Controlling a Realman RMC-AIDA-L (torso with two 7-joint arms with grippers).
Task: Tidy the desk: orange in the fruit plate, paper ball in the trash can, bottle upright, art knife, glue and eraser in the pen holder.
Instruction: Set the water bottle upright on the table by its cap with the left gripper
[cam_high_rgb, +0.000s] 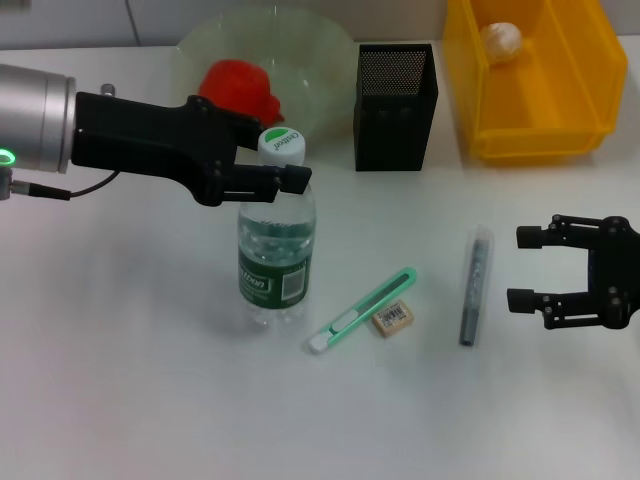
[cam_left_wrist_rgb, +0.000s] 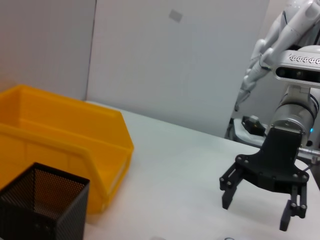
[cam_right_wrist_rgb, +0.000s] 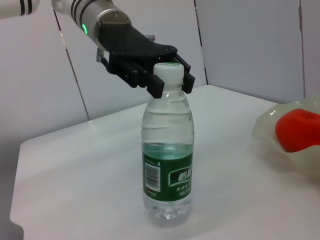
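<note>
- left gripper (cam_high_rgb: 285, 180) at the neck of the upright bottle (cam_high_rgb: 275, 245), fingers straddling it just under the cap; they are gripping it.
- right gripper (cam_high_rgb: 530, 270) wide open, holding nothing, near the worktop's (cam_high_rgb: 120, 380) right edge.
- orange (cam_high_rgb: 240, 88) in the fruit plate (cam_high_rgb: 320, 50), paper ball (cam_high_rgb: 500, 42) in the yellow bin (cam_high_rgb: 540, 140) at the far edge.
- art knife (cam_high_rgb: 362, 310), eraser (cam_high_rgb: 393, 317) touching it, and glue (cam_high_rgb: 476, 285) lying near mid-worktop, pen holder (cam_high_rgb: 395, 95) beyond.

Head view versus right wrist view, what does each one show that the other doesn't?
Only the head view shows the right gripper, open, the art knife, eraser, glue, pen holder and trash can holding the paper ball. The right wrist view adds only background wall panels. Both show the upright bottle, the left gripper at its neck, and the orange in the fruit plate.
</note>
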